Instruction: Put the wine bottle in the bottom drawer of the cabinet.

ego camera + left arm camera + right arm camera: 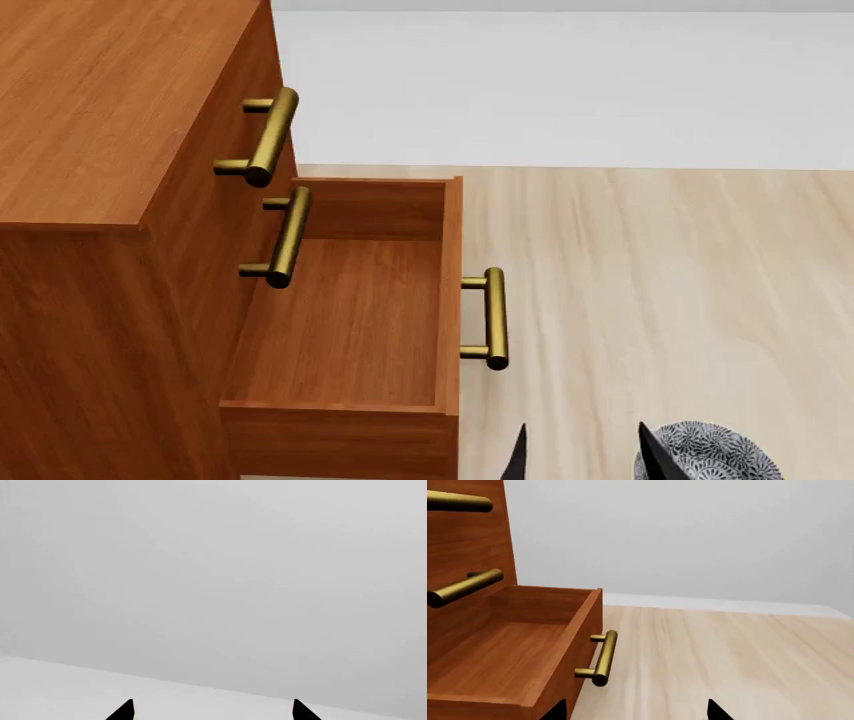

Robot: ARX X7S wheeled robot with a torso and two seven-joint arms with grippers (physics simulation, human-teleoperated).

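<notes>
Right gripper (634,711) open, empty; open bottom drawer (500,660) just ahead-left of its fingers. Wine bottle not visible. Left gripper (212,711) open too.

The cabinet (94,180) ran off the head view's left and lower edges. Only the fingertips of the right gripper (581,455) showed there, and a patterned bowl (714,455) was cropped. In the left wrist view, the left gripper (213,711) showed just two tips.
</notes>
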